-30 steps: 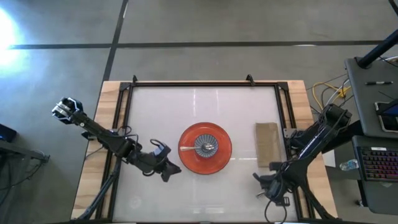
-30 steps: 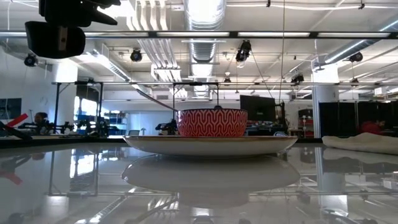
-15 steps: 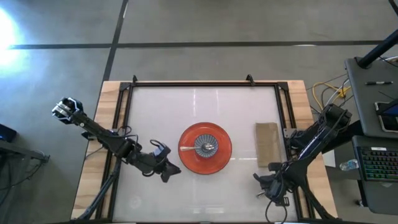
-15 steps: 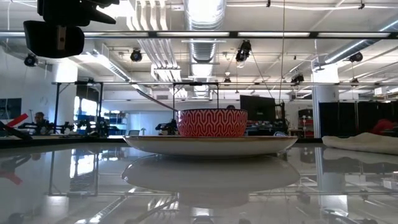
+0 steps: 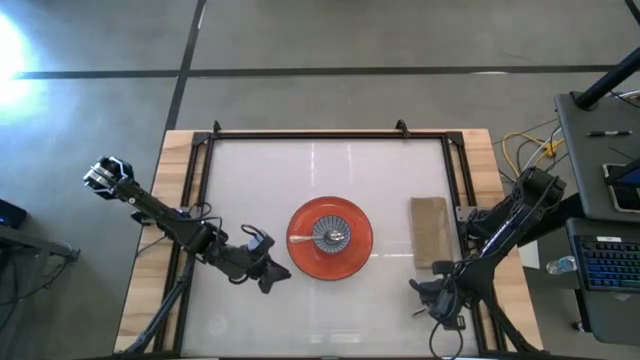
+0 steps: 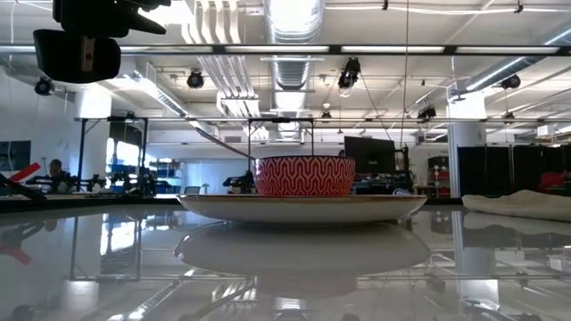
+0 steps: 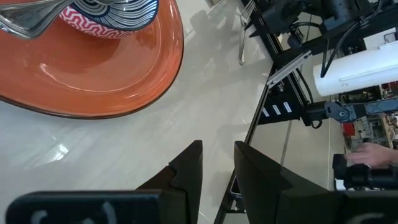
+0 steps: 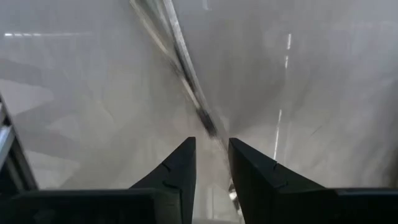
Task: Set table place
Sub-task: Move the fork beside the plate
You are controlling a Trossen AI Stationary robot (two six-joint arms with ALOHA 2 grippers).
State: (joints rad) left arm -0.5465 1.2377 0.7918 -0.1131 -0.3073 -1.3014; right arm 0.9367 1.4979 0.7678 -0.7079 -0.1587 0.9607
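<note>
Left hand (image 5: 268,274): raised well over the white bench (image 5: 260,190), just beside the left rim of the orange plate (image 5: 305,262), its fingers (image 7: 186,174) close together with only a narrow gap and nothing between them. Right hand (image 5: 425,292): near the bench's front right corner, below the folded brown napkin (image 5: 428,232); its fingers (image 8: 177,168) stand slightly apart, and a thin, blurred metal utensil (image 8: 186,81) runs from the gap between them out over the bench surface; whether they pinch it cannot be told. Plate: at the centre of the bench, carrying a red-and-white patterned bowl (image 6: 304,176) with a spoon (image 5: 312,238) resting in it. Napkin: flat on the bench to the right of the plate, apart from it.
</note>
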